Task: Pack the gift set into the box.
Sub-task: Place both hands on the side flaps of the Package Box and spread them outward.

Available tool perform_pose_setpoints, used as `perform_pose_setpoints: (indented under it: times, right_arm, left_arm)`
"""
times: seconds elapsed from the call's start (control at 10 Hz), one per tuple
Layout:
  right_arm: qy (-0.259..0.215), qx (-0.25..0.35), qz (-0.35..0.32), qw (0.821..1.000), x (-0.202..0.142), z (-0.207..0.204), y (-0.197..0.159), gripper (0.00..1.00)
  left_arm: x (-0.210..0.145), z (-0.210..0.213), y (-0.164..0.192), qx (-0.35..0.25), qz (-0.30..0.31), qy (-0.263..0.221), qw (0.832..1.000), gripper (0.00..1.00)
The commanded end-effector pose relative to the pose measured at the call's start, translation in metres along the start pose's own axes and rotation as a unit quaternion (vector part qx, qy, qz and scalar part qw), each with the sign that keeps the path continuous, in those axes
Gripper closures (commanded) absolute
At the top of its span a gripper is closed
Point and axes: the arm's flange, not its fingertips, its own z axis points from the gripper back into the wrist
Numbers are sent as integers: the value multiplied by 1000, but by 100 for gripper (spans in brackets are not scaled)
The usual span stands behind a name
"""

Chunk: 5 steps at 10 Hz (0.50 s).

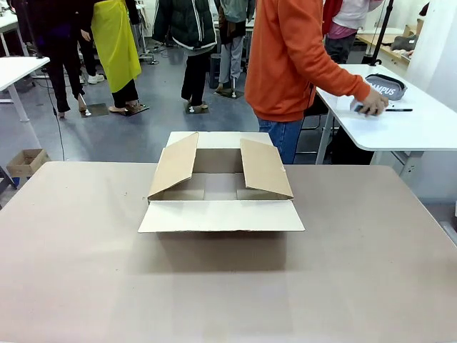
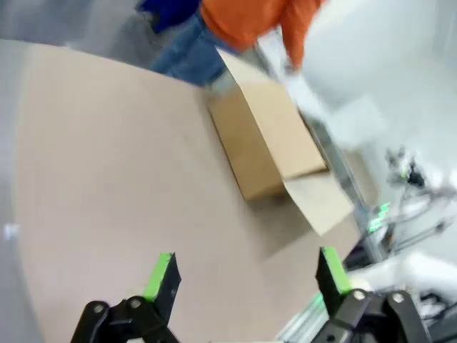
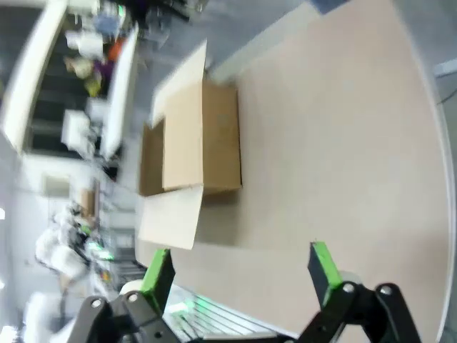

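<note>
While the person [image 1: 293,64] is reaching over to a side table [image 1: 421,132], the box [image 1: 221,214] is sitting mid-table [image 1: 86,271] with its front flap folded out but its two side flaps leaning inward, partly blocking its mouth. The left fingers [image 2: 163,275] and right fingers [image 3: 323,268] are hovering spread apart, gripping nothing.

A grey pouch [image 1: 386,86] (lettered) lies on the white side table [image 1: 421,128]; a small carton [image 1: 27,161] sits on the floor [image 1: 143,132].

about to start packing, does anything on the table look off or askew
Nothing spilled or damaged. The box sits open mid-table, but its two side flaps lean inward over the opening and would likely get in the way of anything lowered in.
</note>
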Motion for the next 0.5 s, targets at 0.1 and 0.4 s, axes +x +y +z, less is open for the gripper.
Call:
perform_pose_setpoints:
  times: [0.1, 0.4]
  right_arm:
    - [43, -117, 139, 982, -45, -152, 134, 0]
    - [47, -134, 222, 965, -89, -199, 169, 0]
  left_arm:
    - [13, -184, -152, 4, -158, 248, 956, 0]
    - [29, -168, -129, -6, -123, 226, 966, 0]
